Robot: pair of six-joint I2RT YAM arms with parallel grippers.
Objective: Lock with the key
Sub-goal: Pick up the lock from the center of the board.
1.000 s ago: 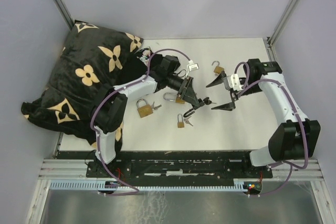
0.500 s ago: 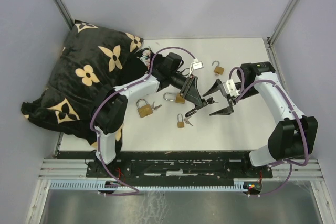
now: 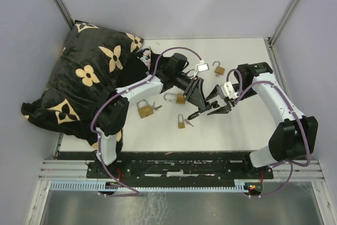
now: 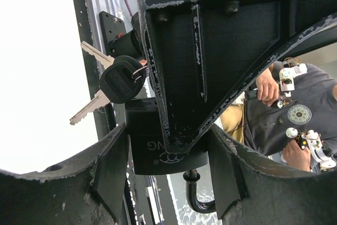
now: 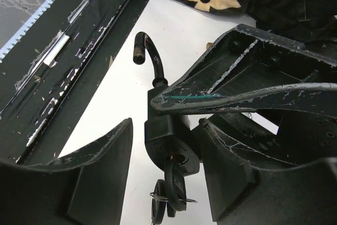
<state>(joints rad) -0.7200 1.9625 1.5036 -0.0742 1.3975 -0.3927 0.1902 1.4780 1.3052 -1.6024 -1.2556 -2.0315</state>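
My left gripper (image 3: 198, 103) is shut on a black padlock (image 4: 158, 148) and holds it above the table. Its shackle (image 4: 202, 201) is open. A black-headed key (image 5: 177, 183) sits in the keyhole, with spare keys (image 4: 122, 81) hanging on a ring. My right gripper (image 3: 212, 104) is open, its fingers (image 5: 102, 169) on either side of the padlock's keyed end (image 5: 164, 138) without touching the key. The open shackle also shows in the right wrist view (image 5: 147, 56). One right finger (image 4: 200, 51) crosses in front of the padlock in the left wrist view.
Several brass padlocks lie on the white table: one (image 3: 144, 109) at the left, one (image 3: 180, 121) in front, one (image 3: 177, 97) under the left arm, an open one (image 3: 218, 69) at the back. A black flowered cushion (image 3: 87, 77) lies nearby.
My right gripper has moved left and closed in around the padlock held by my left gripper. The left gripper has shifted slightly right and up.
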